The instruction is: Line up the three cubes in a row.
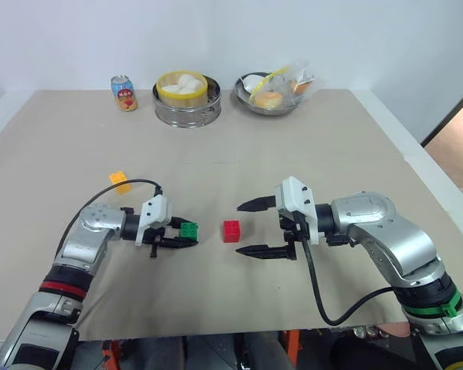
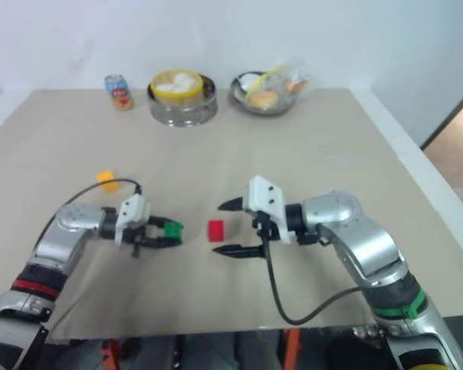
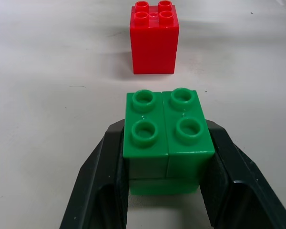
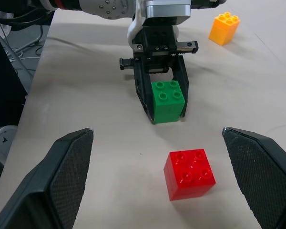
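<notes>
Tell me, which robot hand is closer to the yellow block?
Left. The left gripper, holding the green cube, sits nearer the orange-yellow cube; the right gripper is farther off.

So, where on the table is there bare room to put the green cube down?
Bare table lies between the green cube, held in the left hand, and the red cube. The wide middle strip between the cubes and the steamer and bowl is free too. It is crowded beside the red cube, where the open right hand straddles.
</notes>
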Controlling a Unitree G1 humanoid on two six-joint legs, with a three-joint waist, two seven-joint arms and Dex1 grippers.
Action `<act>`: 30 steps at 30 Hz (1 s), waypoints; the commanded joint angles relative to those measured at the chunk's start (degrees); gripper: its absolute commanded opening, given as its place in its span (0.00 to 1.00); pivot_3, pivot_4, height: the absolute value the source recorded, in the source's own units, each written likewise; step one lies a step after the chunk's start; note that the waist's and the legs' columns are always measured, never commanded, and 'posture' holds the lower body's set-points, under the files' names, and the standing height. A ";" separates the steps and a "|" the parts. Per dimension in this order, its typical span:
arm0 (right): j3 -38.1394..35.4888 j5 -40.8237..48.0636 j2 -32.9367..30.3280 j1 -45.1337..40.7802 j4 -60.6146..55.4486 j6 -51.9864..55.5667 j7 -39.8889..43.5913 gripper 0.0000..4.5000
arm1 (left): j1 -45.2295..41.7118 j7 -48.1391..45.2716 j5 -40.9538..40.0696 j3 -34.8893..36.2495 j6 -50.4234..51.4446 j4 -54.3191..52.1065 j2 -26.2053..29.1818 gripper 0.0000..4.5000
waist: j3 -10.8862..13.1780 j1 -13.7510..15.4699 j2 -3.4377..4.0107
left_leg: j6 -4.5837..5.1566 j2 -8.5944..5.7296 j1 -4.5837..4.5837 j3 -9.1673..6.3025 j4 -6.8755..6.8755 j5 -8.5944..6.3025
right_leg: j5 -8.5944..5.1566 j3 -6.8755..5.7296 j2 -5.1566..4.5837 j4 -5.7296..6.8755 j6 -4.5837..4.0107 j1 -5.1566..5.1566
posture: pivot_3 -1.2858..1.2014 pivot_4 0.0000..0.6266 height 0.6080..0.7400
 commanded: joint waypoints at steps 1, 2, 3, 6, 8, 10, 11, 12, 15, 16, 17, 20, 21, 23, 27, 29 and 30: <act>-1.57 0.75 -0.59 0.21 -2.56 -0.06 -0.30 1.00 | -0.78 -0.17 0.44 -0.29 -0.87 0.17 -0.29 0.30 | 0.00 0.00 0.00 | 0.00 0.00 0.00 0.02 0.02 0.00 | 0.02 0.01 -0.01 0.00 0.01 0.00 | 0.52 0.24 1.00; -1.51 0.75 -0.59 0.29 -2.63 -0.08 -0.36 1.00 | -0.77 -0.18 0.53 -0.33 -1.20 0.37 -0.43 0.30 | 0.00 0.00 0.00 | 0.00 0.00 0.00 0.03 0.03 0.00 | 0.03 0.03 -0.01 0.00 0.01 0.00 | 0.52 0.24 1.00; -1.43 0.72 -0.56 0.35 -2.66 -0.12 -0.40 1.00 | -0.92 0.07 0.37 -0.19 -1.22 0.52 -0.83 0.30 | 0.00 0.00 0.00 | 0.00 0.00 0.01 0.03 0.04 0.00 | 0.03 0.03 -0.01 0.00 0.01 0.00 | 0.52 0.24 1.00; -1.25 0.62 -0.42 0.33 -2.50 -0.24 -0.48 1.00 | -1.62 0.57 0.05 -0.04 -0.55 0.48 -1.74 0.30 | 0.00 0.10 0.00 | 0.00 0.00 0.00 0.03 0.04 0.00 | 0.04 0.03 -0.01 0.00 0.00 0.00 | 0.52 0.24 1.00; -1.07 0.37 -0.38 0.26 -2.28 -0.52 -0.45 1.00 | -2.11 0.58 0.22 -0.27 -0.39 0.56 -2.23 0.30 | 0.00 0.12 0.00 | 0.00 -0.02 -0.02 0.03 0.05 0.00 | 0.04 0.03 -0.03 0.00 0.01 0.00 | 0.52 0.24 1.00; -1.00 0.29 -0.36 0.18 -2.15 -0.59 -0.41 1.00 | -2.33 0.34 0.41 -0.44 -0.37 0.37 -2.49 0.30 | 0.00 0.06 0.00 | 0.00 -0.03 -0.04 0.06 0.06 0.00 | 0.05 0.05 -0.04 -0.01 0.03 -0.01 | 0.52 0.24 1.00; -0.97 0.26 -0.40 0.16 -2.11 -0.62 -0.36 1.00 | -2.37 0.16 0.64 -0.58 -0.42 0.31 -2.42 0.30 | 0.00 0.04 0.00 | 0.00 -0.03 -0.04 0.07 0.06 0.00 | 0.05 0.07 -0.03 -0.01 0.03 -0.02 | 0.52 0.24 1.00; -0.93 0.21 -0.43 0.17 -2.10 -0.67 -0.31 1.00 | -2.37 0.02 0.88 -0.71 -0.64 0.34 -2.31 0.30 | 0.00 0.03 0.00 | 0.01 -0.02 -0.04 0.07 0.05 -0.01 | 0.05 0.08 -0.02 -0.01 0.03 -0.03 | 0.52 0.24 1.00; -0.88 0.17 -0.46 0.19 -2.10 -0.68 -0.27 1.00 | -2.39 -0.03 1.65 -0.77 -1.33 1.05 -2.05 0.30 | 0.00 0.01 0.00 | 0.02 -0.01 -0.02 0.05 0.04 -0.01 | 0.04 0.07 0.02 0.00 0.02 -0.03 | 0.52 0.24 1.00; -0.89 0.19 -0.46 0.19 -2.10 -0.68 -0.25 1.00 | -2.48 0.06 1.97 -0.73 -1.62 1.43 -1.98 0.30 | 0.00 0.01 0.00 | 0.02 -0.01 -0.01 0.05 0.04 -0.01 | 0.04 0.08 0.02 0.00 0.02 -0.03 | 0.52 0.24 1.00; -0.90 0.19 -0.47 0.19 -2.07 -0.71 -0.20 1.00 | -2.61 0.11 2.15 -0.69 -1.78 1.74 -1.93 0.30 | 0.00 0.01 0.00 | 0.02 -0.01 -0.01 0.06 0.04 -0.01 | 0.05 0.08 0.02 0.00 0.03 -0.03 | 0.52 0.24 1.00; -0.89 0.15 -0.49 0.18 -1.92 -0.88 -0.07 1.00 | -3.13 0.34 2.75 -0.69 -2.44 2.77 -1.74 0.30 | 0.00 0.00 0.00 | 0.02 -0.01 -0.01 0.06 0.06 -0.01 | 0.05 0.10 0.02 0.00 0.03 -0.03 | 0.52 0.24 1.00; -0.81 0.05 -0.50 0.15 -1.85 -1.04 0.02 1.00 | -3.34 0.18 2.88 -0.72 -2.51 3.20 -1.57 0.30 | 0.00 0.00 0.00 | 0.02 -0.01 -0.01 0.07 0.05 -0.01 | 0.06 0.10 0.02 0.00 0.03 -0.03 | 0.52 0.24 1.00; -0.69 -0.07 -0.51 0.11 -1.79 -1.22 0.14 1.00 | -3.60 -0.02 3.00 -0.79 -2.31 3.76 -1.26 0.30 | 0.00 -0.01 0.00 | 0.02 -0.01 0.00 0.06 0.05 -0.01 | 0.06 0.10 0.02 0.00 0.03 -0.02 | 0.52 0.24 1.00; -0.64 -0.13 -0.52 0.06 -1.65 -1.46 0.35 1.00 | -3.96 0.00 3.02 -0.77 -1.52 4.21 -0.90 0.53 | 0.00 -0.03 0.00 | 0.03 -0.01 0.02 0.06 0.06 0.00 | 0.10 0.10 0.02 0.00 0.02 -0.02 | 0.52 0.24 1.00; -0.57 -0.20 -0.55 0.09 -1.62 -1.64 0.47 1.00 | -4.01 0.26 2.80 -0.44 -1.38 4.23 -0.82 0.66 | 0.00 -0.07 0.00 | 0.05 -0.01 0.02 0.06 0.06 0.01 | 0.11 0.10 0.03 0.00 0.02 -0.03 | 0.52 0.24 1.00; -0.56 -0.23 -0.56 0.12 -1.61 -1.71 0.52 1.00 | -4.02 0.33 2.80 -0.40 -1.39 4.23 -0.76 0.74 | 0.00 -0.07 0.00 | 0.04 -0.01 0.01 0.07 0.05 0.01 | 0.11 0.10 0.03 0.00 0.02 -0.05 | 0.52 0.24 1.00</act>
